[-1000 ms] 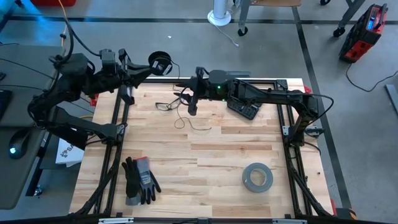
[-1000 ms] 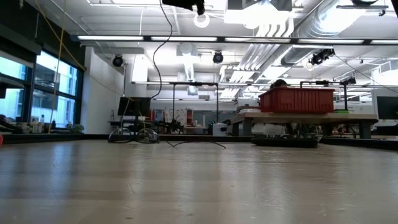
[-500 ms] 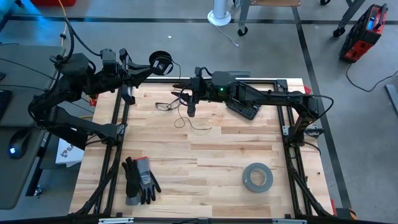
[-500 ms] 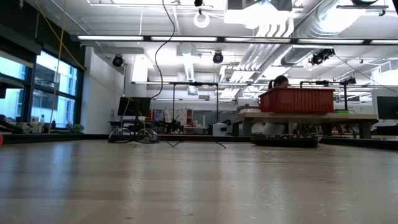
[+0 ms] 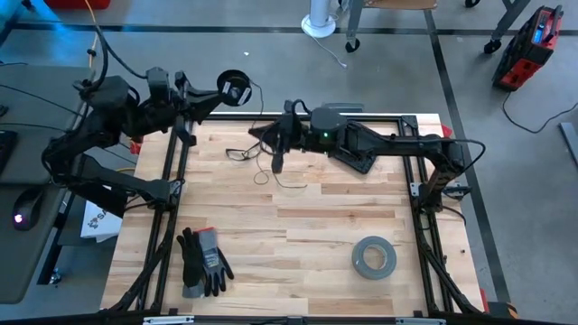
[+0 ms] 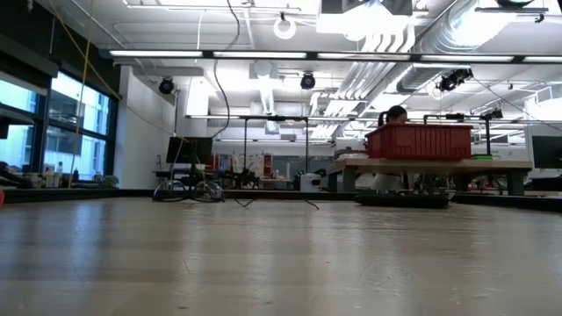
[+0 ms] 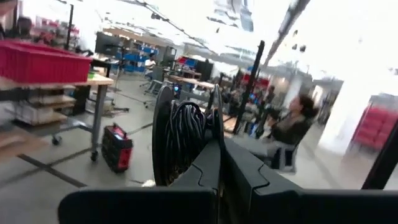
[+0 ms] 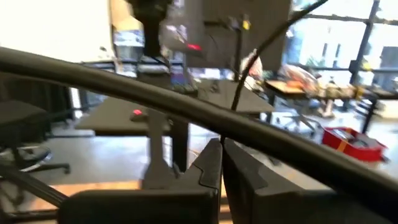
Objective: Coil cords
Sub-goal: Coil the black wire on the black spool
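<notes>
My left gripper (image 5: 219, 96) is high at the table's far left corner, shut on the small black spool (image 5: 236, 89), which shows edge-on with dark cord wound between its flanges (image 7: 185, 140). The thin dark cord (image 5: 267, 171) lies in loose loops on the far part of the wooden table. Beside those loops my right gripper (image 5: 257, 133) points level toward the table's left, shut on a strand of the cord. In the low view the cord (image 6: 226, 79) hangs from above down to its loops (image 6: 189, 189) on the far table edge. My left gripper pinches one flange of the spool (image 7: 215, 127) between its two fingers, at the flange's rim. The fingers come at it about level, and the spool stands on edge, lifted clear of the table. My right gripper pinches a single strand of the cord (image 8: 232, 118) between its shut fingers (image 8: 211, 163), coming level from the table's right. The strand runs up and away from the fingers (image 8: 283, 28). The rest of the cord hangs slack to the table.
A grey tape roll (image 5: 373, 257) lies near the front right and a pair of dark gloves (image 5: 202, 262) near the front left. A black keypad-like device (image 5: 357, 161) sits under the right arm. The table's dark frame rails (image 5: 172, 171) run along both sides.
My right gripper has shut on the cord strand and risen, leaving the top of the low view, and has shifted a little toward the table's far left. The hanging cord has swung slightly with it. The loops stay on the table.
</notes>
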You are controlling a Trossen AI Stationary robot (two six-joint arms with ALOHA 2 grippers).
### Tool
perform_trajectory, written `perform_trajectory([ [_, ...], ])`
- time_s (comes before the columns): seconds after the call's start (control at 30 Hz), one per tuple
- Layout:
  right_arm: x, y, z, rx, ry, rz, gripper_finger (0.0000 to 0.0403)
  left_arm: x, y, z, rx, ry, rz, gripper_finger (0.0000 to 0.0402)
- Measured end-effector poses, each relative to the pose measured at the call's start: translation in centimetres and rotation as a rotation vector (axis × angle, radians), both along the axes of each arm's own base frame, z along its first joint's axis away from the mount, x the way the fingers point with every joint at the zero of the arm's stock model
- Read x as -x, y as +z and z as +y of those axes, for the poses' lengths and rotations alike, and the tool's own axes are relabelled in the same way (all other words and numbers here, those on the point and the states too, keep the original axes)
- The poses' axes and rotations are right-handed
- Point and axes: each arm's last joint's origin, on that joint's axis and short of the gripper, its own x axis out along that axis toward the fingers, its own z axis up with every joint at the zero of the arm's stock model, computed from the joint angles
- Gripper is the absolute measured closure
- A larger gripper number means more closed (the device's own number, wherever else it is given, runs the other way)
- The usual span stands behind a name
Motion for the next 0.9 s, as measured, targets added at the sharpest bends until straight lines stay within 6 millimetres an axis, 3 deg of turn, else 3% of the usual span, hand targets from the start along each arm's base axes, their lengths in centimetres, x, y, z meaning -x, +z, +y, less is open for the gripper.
perform_trajectory([
  [0.33, 0.1, 1.7, 4.4, 0.072, 0.099, -0.176, 0.0402, -4.0, -0.6, 0.1, 0.378, -0.150, -0.114, 0.0400],
  [0.57, 0.0, 3.7, 6.1, 0.141, 0.155, -0.192, 0.0402, -4.6, -0.8, 0.1, 0.396, -0.141, -0.115, 0.0400],
  [0.9, -4.5, 2.1, 6.8, 0.134, 0.229, -0.095, 0.0403, -4.9, 0.2, 0.2, 0.411, -0.178, -0.254, 0.0400],
])
